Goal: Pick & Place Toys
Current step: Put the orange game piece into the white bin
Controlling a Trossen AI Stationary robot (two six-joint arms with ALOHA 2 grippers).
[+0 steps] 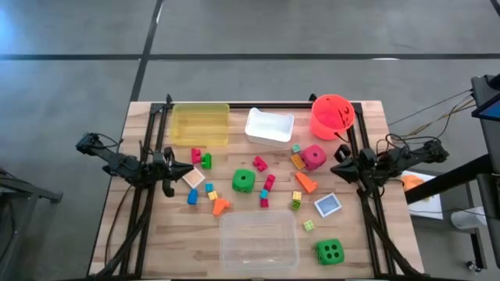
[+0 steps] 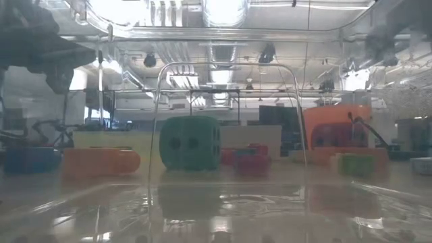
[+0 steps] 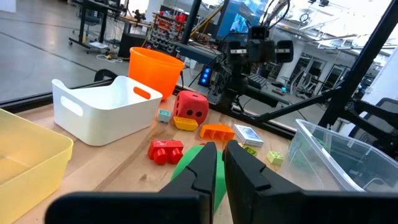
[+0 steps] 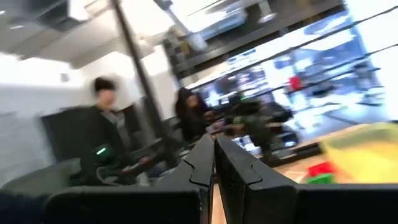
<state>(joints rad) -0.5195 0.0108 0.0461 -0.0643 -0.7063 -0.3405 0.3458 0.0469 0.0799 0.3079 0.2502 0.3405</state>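
Both arms were matte black and angular, the left gripper (image 3: 221,163) and right gripper (image 4: 212,163) ending in slim, tapered black fingers.

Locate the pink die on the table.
In the high view the pink die sits right of centre, just below the orange bucket, beside an orange block.

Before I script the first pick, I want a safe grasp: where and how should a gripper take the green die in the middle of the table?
Grip the green die across two opposite flat side faces, coming straight down from above. It sits flat and alone on the table, with bare wood beside it, so the fingers likely fit either side.
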